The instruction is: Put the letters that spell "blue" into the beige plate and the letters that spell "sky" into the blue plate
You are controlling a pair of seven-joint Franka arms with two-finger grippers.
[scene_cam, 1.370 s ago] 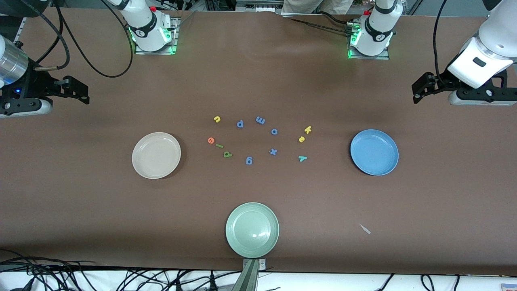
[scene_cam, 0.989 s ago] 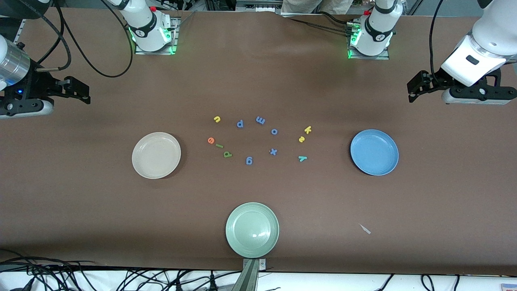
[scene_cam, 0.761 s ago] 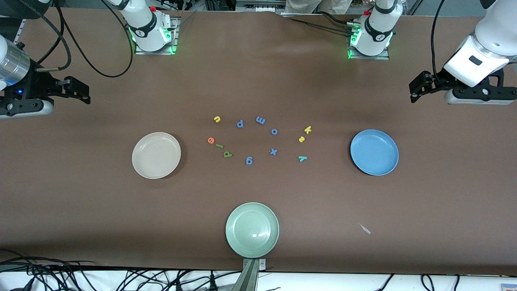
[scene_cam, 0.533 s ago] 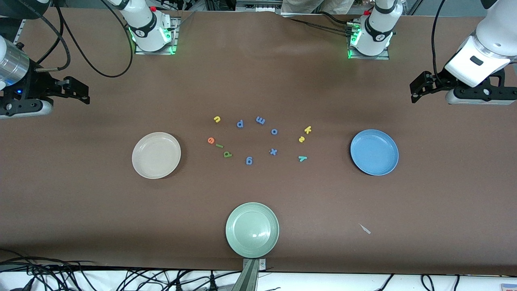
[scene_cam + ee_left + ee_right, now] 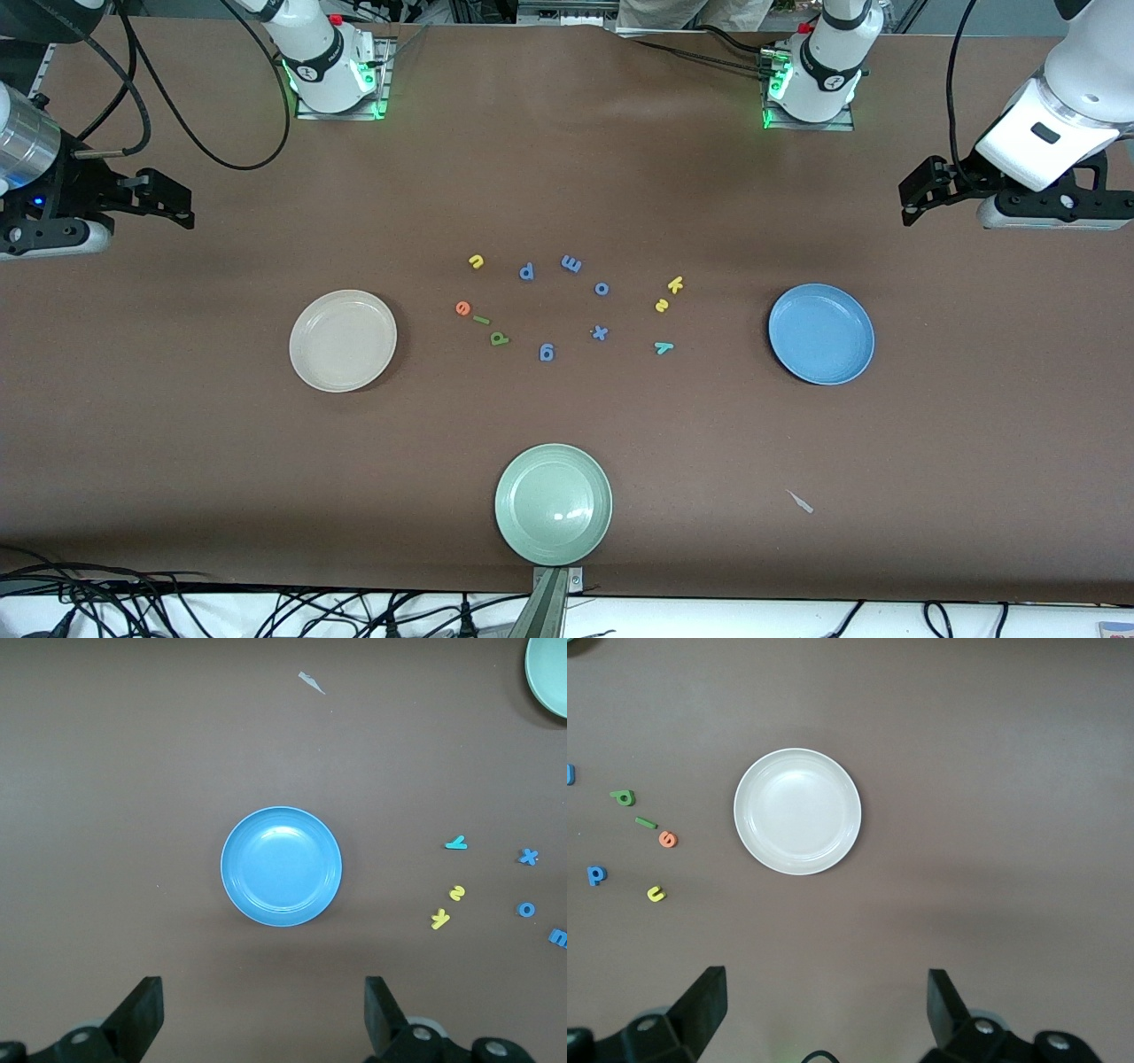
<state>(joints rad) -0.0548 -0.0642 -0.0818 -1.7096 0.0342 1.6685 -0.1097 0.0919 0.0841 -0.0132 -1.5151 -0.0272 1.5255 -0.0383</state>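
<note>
Both plates bare so far. Beige plate (image 5: pixel 343 340) toward the right arm's end, blue plate (image 5: pixel 821 334) toward the left arm's end, all letters loose on the table (image 5: pixel 567 177) between them. Left gripper (image 5: pixel 263 1014) hanging wide open over bare tabletop, holding nothing. Same for right gripper (image 5: pixel 827 1005).

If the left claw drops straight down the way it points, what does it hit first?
Likely bare table: the open left claw hangs just short of the blue plate, though depth is hard to judge.
</note>
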